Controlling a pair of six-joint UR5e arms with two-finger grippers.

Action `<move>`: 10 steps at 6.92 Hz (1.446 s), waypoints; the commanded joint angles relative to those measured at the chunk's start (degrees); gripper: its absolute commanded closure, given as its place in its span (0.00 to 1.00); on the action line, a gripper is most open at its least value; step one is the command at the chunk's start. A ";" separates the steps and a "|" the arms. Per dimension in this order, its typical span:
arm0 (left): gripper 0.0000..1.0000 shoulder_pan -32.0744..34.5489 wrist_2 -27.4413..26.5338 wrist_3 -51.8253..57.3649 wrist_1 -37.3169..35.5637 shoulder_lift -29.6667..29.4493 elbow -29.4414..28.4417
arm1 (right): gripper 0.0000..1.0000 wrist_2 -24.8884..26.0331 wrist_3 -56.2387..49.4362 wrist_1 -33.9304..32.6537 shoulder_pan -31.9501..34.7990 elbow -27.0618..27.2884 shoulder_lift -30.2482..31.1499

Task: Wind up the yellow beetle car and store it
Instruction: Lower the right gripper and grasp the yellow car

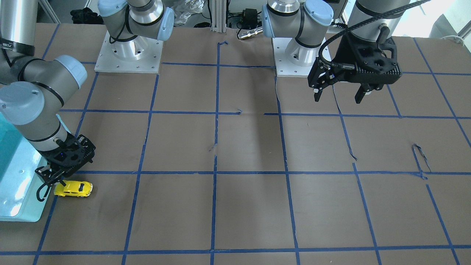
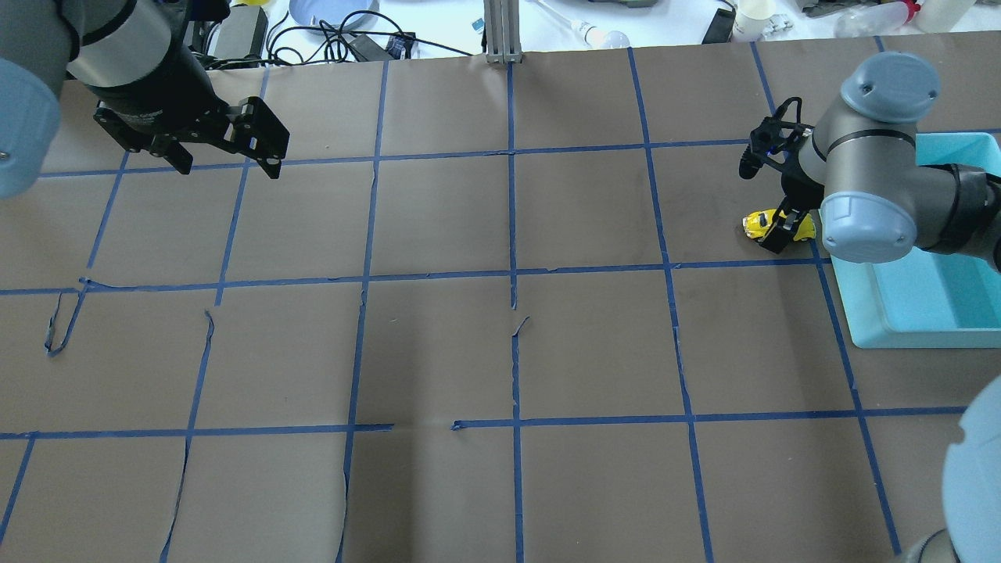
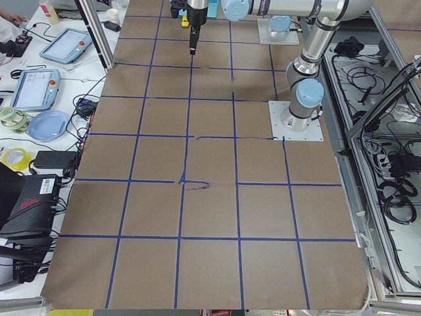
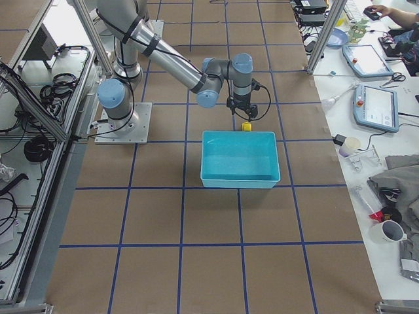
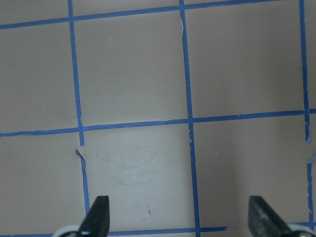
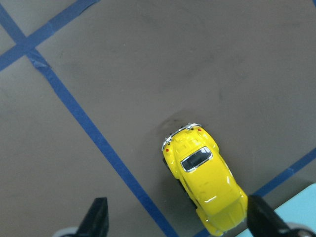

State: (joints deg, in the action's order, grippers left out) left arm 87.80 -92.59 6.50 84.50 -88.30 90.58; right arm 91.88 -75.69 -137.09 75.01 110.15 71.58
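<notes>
The yellow beetle car [image 1: 73, 188] stands on its wheels on the brown table paper, just beside the teal bin [image 1: 18, 217]. It also shows in the overhead view [image 2: 782, 224] and the right wrist view [image 6: 205, 182]. My right gripper [image 6: 177, 222] is open and hovers just above the car. In the right wrist view the car lies between the two fingertips and nearer the right one, touching neither. The gripper also shows in the overhead view [image 2: 762, 202]. My left gripper [image 2: 227, 163] is open and empty, held high over the far side of the table [image 5: 180, 224].
The teal bin [image 2: 923, 332] sits on the table on my right, open at the top; its corner shows in the right wrist view [image 6: 303, 197]. Blue tape lines grid the brown paper. The arm bases [image 1: 128, 55] stand at the table's back.
</notes>
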 commanded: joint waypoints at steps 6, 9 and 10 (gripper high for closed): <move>0.00 0.00 0.30 0.00 -0.12 -0.03 -0.05 | 0.13 -2.75 -21.08 -4.94 -3.38 -0.90 -6.53; 0.00 0.00 0.30 0.00 -0.21 -0.03 -0.05 | 0.44 -4.34 -24.60 -4.94 -3.38 -0.90 -7.42; 0.00 0.00 0.30 0.00 -0.21 0.05 -0.05 | 0.66 -4.25 -24.60 -4.94 -3.38 -0.99 -7.16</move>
State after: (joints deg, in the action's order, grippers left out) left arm 87.80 -92.29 6.50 84.29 -88.28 90.53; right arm 87.62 -99.96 -142.03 71.64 109.23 64.29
